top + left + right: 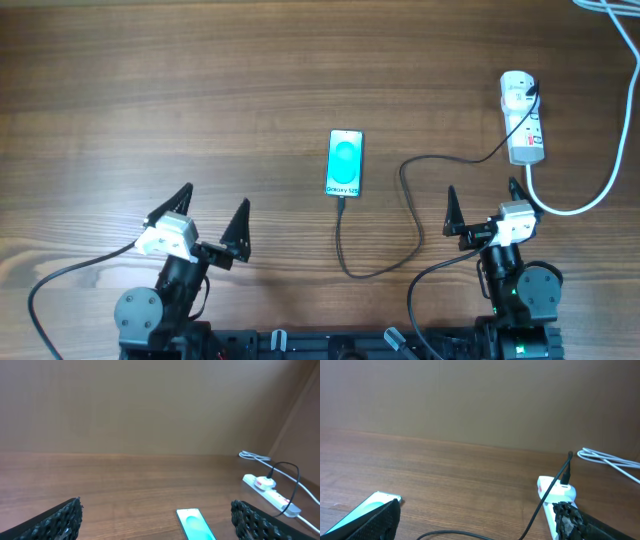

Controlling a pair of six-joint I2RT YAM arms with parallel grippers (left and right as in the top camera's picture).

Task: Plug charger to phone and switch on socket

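The phone [345, 163] lies flat mid-table with its cyan-green screen lit. It also shows in the left wrist view, phone [195, 524], and in the right wrist view, phone [365, 510]. The thin black charger cable [412, 215] runs from the phone's lower edge in a loop to a black plug in the white socket [522, 118] at the back right. The socket [272, 492] and the cable [545, 500] show in the wrist views too. My left gripper [215, 197] stands open at the front left. My right gripper [481, 188] stands open below the socket. Both hold nothing.
A white cord [600, 190] curves from the socket's near end out to the right edge and the back right corner. Behind the wooden table [150, 90] is a plain wall. The black cable's loop [350, 268] lies between the two arms.
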